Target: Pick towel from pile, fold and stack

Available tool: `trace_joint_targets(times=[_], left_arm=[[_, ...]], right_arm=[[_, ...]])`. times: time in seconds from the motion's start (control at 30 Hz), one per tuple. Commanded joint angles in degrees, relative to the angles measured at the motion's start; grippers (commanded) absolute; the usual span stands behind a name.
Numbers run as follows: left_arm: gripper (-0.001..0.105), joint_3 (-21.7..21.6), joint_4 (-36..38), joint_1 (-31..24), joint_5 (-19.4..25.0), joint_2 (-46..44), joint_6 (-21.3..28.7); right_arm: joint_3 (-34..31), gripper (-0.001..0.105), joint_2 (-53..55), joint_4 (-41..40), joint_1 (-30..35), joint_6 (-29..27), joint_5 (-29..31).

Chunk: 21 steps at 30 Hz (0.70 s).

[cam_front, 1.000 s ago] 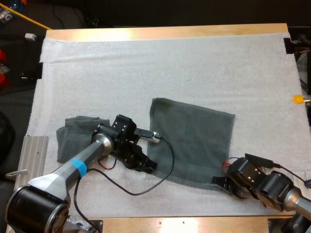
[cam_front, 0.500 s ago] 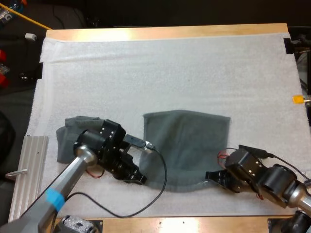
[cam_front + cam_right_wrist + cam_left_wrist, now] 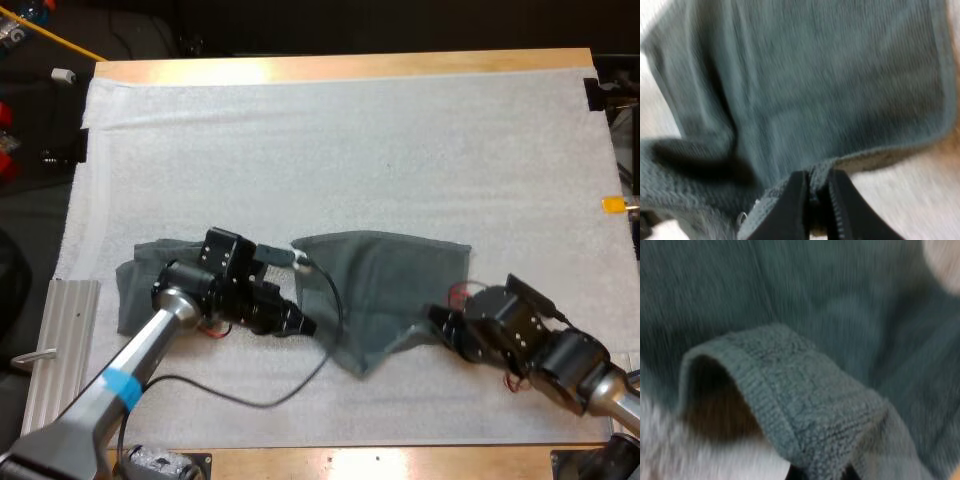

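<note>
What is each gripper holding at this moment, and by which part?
Both hold one towel. The right gripper pinches the hem of its near edge. The left gripper grips the same edge towards the other corner, lifting it.

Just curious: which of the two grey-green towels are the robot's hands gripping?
The larger towel, central on the mat, pinched by the left hand and right hand. The other towel lies bunched farther left, unheld.
</note>
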State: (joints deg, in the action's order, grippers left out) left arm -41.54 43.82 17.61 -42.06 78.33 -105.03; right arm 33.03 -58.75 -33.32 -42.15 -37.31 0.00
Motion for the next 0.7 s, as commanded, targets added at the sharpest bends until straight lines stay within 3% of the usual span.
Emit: trace_joint_targets(times=[0.0, 0.13, 0.33, 0.47, 0.67], left_arm=[[0.0, -0.3, -3.5, -0.9, -2.9, 1.1, -3.2], [0.0, -0.3, -11.8, -3.6, -7.3, 5.6, -9.8], [0.0, -0.3, -22.1, -5.0, -8.5, 10.2, -17.1], [0.0, -0.3, -27.4, -5.0, -8.5, 11.3, -19.9], [0.0, -0.3, -31.9, -5.0, -6.2, 11.4, -19.9]], right_arm=[[0.3, 0.0, -1.1, 2.6, 1.9, 0.9, 0.0], [0.3, 0.0, -3.8, 6.3, 6.5, 4.4, 0.0], [0.3, 0.0, -7.3, 10.9, 11.4, 6.2, 0.0], [0.3, 0.0, -9.2, 13.3, 13.5, 6.7, 0.0], [0.3, 0.0, -10.8, 15.6, 15.9, 6.8, 2.5]])
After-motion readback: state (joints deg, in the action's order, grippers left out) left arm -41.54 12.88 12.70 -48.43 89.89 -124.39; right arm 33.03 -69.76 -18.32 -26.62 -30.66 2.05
